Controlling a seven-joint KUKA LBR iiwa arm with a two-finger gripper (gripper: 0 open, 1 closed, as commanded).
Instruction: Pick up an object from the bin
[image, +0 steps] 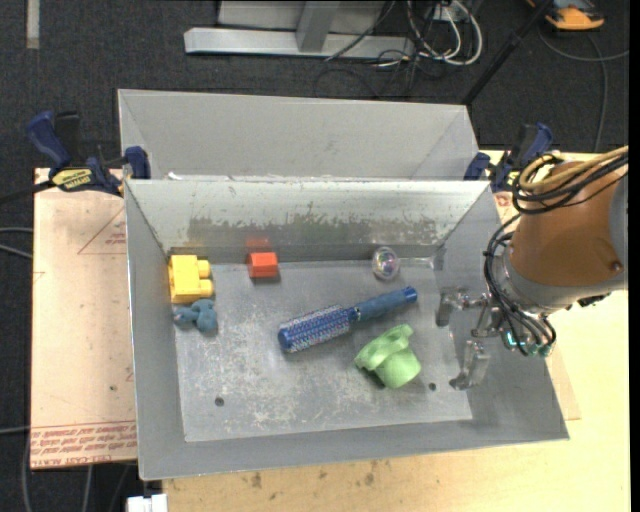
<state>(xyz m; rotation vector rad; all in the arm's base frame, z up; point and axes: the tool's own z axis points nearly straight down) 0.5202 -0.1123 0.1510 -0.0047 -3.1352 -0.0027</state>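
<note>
The arm's orange-covered wrist (560, 250), ringed with cables, stands highest, over the bin's (300, 410) right wall. Below it the claw (458, 343) hangs low at the right side of the floor, with its two fingers apart and bare grey metal between them.

The thing closest to it is a green lump (388, 358), rounded at one end, just to the claw's left and not touching it. Beyond the lump, toward the middle of the floor, a blue brush (345, 319) lies aslant, with its bristled head down-left and its handle pointing up-right toward the claw.

Along the back wall sit a clear ball (385, 263) and an orange cube (263, 264). In the far left corner is a yellow block (188, 278), with a small blue-grey lump (198, 318) just in front of it. These are well apart from the claw.
</note>
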